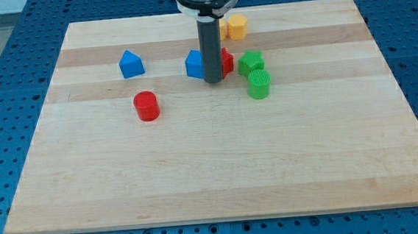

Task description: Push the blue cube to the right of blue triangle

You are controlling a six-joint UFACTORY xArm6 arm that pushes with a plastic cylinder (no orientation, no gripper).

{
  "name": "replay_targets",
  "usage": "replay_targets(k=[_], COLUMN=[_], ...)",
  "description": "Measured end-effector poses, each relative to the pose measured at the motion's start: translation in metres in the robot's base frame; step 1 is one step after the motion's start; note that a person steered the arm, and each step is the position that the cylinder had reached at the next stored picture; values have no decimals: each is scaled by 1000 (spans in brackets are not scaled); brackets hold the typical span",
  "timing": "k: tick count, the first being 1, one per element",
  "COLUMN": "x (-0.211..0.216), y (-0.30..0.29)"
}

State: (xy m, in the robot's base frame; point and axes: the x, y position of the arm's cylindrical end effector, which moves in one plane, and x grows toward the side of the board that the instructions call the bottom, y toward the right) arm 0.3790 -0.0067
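The blue cube (195, 64) sits touching the tip (213, 80) on the tip's view-left side, partly hidden by the rod. There is no pincer on this arm, so no spread or pinch can be told. Nearer the view's bottom, a red cylinder (147, 106) lies left of the tip on the worktop (213, 176). The blue triangle (131, 64) stands well left. Just behind the rod a red block (226, 60) crowds in; an off-centre push would likely spin the cube aside. The cube looks plain, matte and blue.
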Motion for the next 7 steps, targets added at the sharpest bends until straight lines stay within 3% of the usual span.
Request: replay_targets(k=[5, 7], x=[-30, -43], y=[-47, -19])
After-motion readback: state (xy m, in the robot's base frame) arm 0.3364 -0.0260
